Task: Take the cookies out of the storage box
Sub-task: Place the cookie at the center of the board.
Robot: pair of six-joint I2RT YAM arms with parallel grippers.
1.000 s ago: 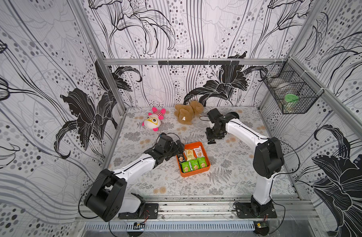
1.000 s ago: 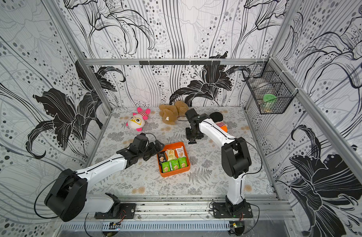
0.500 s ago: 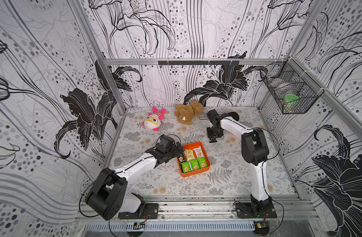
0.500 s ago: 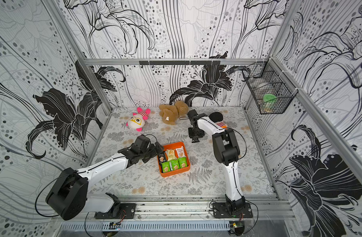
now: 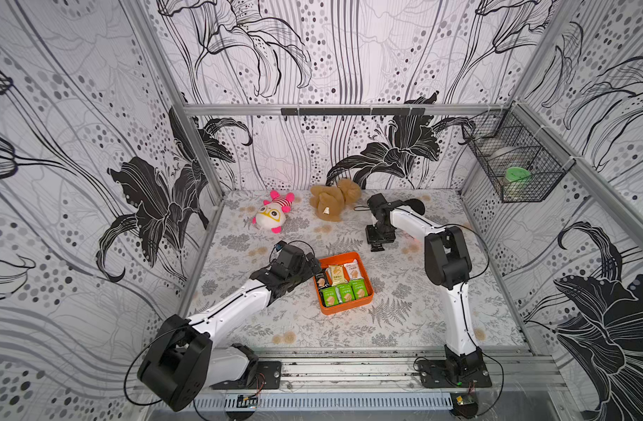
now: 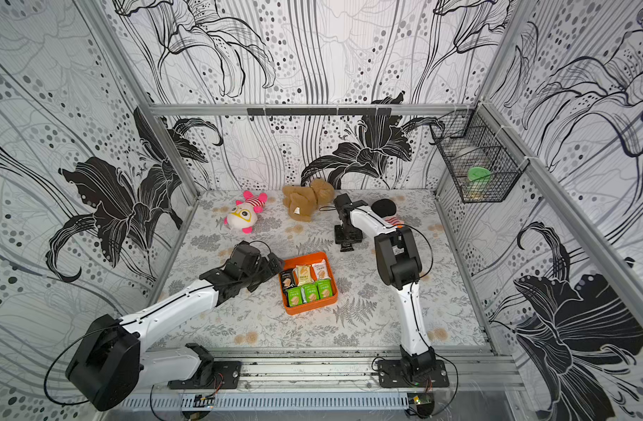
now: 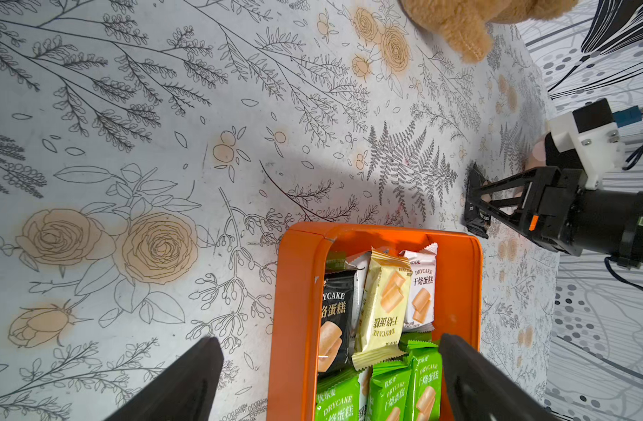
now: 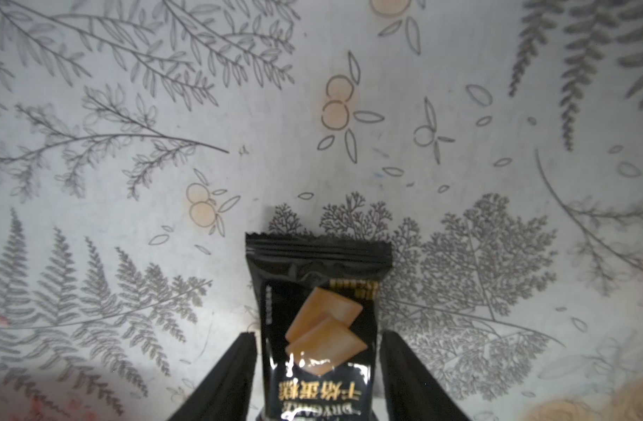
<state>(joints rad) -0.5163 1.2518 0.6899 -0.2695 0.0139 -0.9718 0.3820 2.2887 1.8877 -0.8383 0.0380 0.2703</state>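
The orange storage box (image 5: 345,310) (image 6: 309,310) sits mid-table and holds several cookies (image 5: 343,282): green, black and cream packets. My left gripper (image 5: 312,268) hangs open at the box's left wall (image 7: 294,310). In the left wrist view one finger is over the table and the other over the green packets; my left gripper (image 7: 329,339) holds nothing. Behind the box, my right gripper (image 5: 376,245) (image 8: 318,335) points down at the table. A black cookie packet (image 8: 318,266) (image 5: 376,249) lies between its open jaws, with a thin gap on each side.
A pink-and-white plush (image 5: 272,215) and a brown plush (image 5: 331,200) lie near the back wall. A black wire basket (image 5: 517,164) hangs on the right wall. A dark round object (image 5: 413,206) lies behind the right arm.
The right gripper's jaws have parted from the black packet, and the right arm's elbow has swung in over the table. The left gripper has edged slightly away from the box.
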